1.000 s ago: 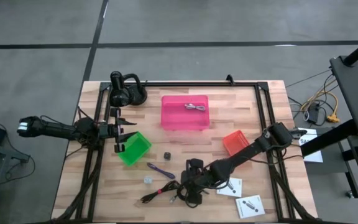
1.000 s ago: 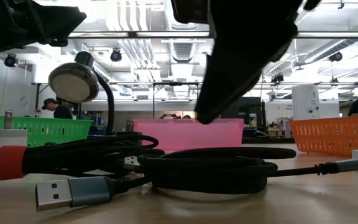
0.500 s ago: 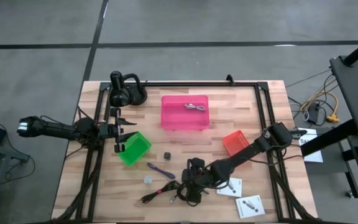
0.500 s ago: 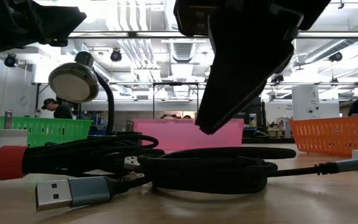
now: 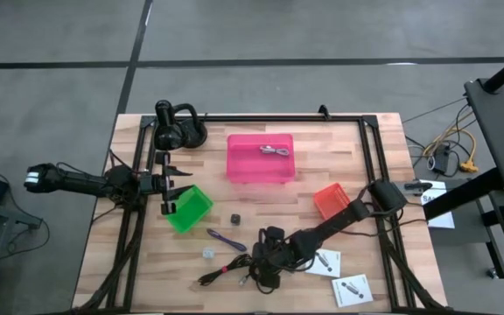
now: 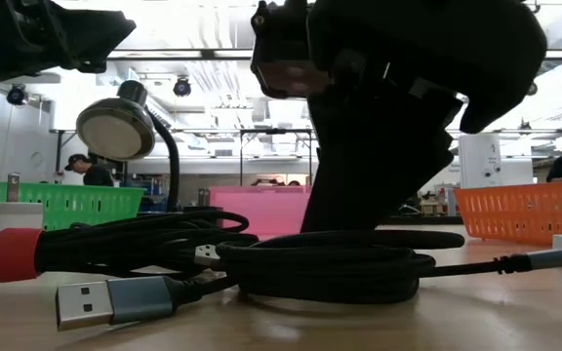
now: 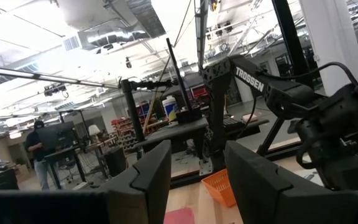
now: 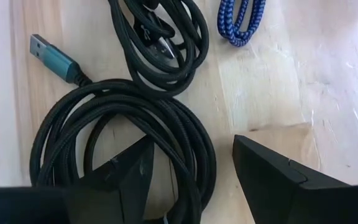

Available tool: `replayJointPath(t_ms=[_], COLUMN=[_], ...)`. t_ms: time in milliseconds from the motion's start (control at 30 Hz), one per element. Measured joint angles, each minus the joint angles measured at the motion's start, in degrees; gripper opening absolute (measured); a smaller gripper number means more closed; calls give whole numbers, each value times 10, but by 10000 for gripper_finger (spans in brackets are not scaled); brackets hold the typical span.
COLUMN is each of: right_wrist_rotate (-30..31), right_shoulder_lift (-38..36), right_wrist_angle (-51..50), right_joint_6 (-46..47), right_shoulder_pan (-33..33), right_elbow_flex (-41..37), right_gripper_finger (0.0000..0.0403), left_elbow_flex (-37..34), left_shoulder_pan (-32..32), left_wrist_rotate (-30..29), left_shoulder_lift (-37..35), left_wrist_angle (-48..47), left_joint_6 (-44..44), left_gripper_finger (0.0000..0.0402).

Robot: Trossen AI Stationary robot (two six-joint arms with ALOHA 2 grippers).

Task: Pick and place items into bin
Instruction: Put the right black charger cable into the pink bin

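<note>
Now, right tool [image 8: 188,171]: fingers spread, straddling the black coiled cable [image 8: 129,124], apparently not gripping yet.
Left tool [image 7: 194,177]: fingers apart, empty, hanging at the counter's [image 5: 322,175] nine o'clock.

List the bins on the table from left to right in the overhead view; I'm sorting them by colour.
green bin → pink bin → orange bin

overhead, table-level, two wrist close-ups
</note>
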Motion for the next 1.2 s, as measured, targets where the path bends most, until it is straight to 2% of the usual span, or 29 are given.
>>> replayJointPath(t_ms=[200, 467, 1200], right_wrist_rotate=[-30, -31, -45], right_shoulder_lift=[-6, -6, -7], right_wrist_angle=[-11, -18, -36], right_joint_6=[0, -8, -4], right_shoulder_pan=[1, 1, 1], right_elbow_flex=[0, 0, 0], right_gripper_finger=[206, 198, 60], left_elbow_flex=[0, 0, 0], left_shoulder_pan=[0, 0, 0], left_wrist_rotate=[0, 0, 0], left_shoulder_lift=[0, 0, 0], left_wrist_angle=[1, 1, 1], left_joint_6=[0, 0, 0], left_gripper_finger=[137, 137, 137])
